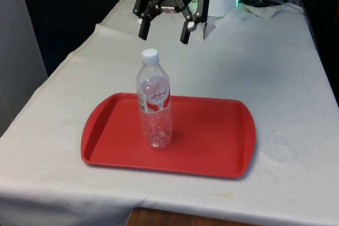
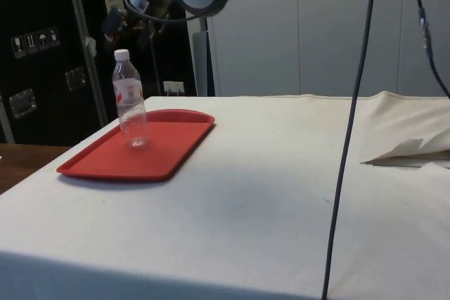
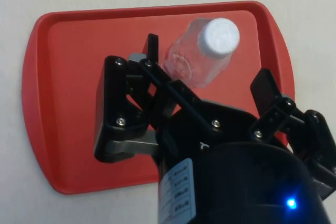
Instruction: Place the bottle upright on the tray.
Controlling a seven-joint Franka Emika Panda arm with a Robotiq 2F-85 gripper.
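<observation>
Nearest in the front view, the tray (image 1: 212,146) on the desk (image 1: 275,78) already carries the bottle (image 1: 154,104), upright, capped and seemingly empty, near the tray's middle, slightly to the front view's left; the tool (image 1: 163,31) hangs beyond the tray with fingers apart, gripping nothing. Side view: bottle (image 2: 129,103) standing free on the tray (image 2: 169,149), tool (image 2: 130,22) above it. Wrist view: cap (image 3: 221,35) below spread fingers (image 3: 152,51), so the placing looks done.

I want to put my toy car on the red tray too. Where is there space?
Most of the tray is bare. The widest free patch runs from the bottle to the rim on the front view's right. A narrower strip lies between the bottle and the other rim. The open gripper hangs above, behind the bottle.
</observation>
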